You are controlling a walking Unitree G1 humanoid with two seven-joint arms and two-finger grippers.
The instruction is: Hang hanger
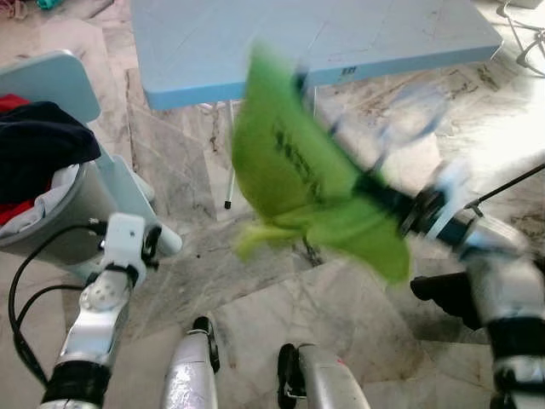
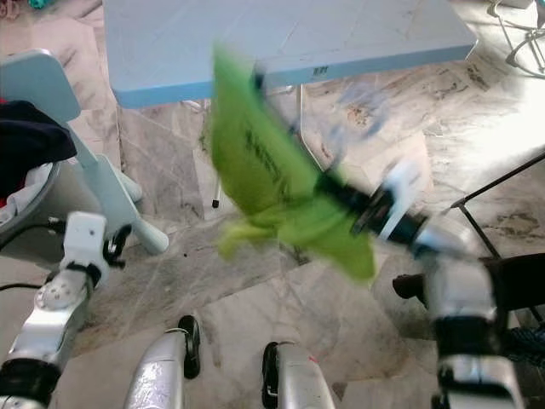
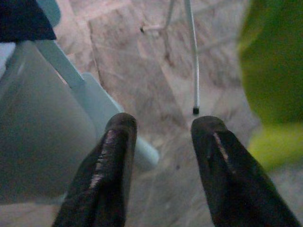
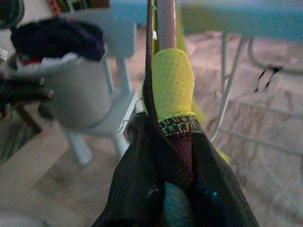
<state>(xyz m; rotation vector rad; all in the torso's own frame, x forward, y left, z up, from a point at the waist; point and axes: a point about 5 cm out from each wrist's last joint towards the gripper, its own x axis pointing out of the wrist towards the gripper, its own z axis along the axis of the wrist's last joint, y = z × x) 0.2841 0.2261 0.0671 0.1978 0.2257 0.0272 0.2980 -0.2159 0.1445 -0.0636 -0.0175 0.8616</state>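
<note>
A bright green shirt (image 1: 289,170) with dark print hangs in the air in front of me, blurred by motion. My right gripper (image 1: 375,189) reaches in from the right and is shut on it. In the right wrist view the black fingers (image 4: 142,179) pinch the shirt's green and dark red collar (image 4: 173,94), and a pinkish hanger rod (image 4: 165,23) runs up behind it. A faint bluish blur of the hanger (image 1: 409,119) shows beyond the shirt. My left gripper (image 3: 161,125) is low on the left beside the basket, open and holding nothing.
A light blue table (image 1: 341,34) on thin white legs stands ahead. At the left a grey laundry basket (image 1: 60,213) with dark and red clothes (image 1: 43,141) rests on a pale blue stand. A black frame (image 1: 511,183) crosses the right. The floor is marble tile.
</note>
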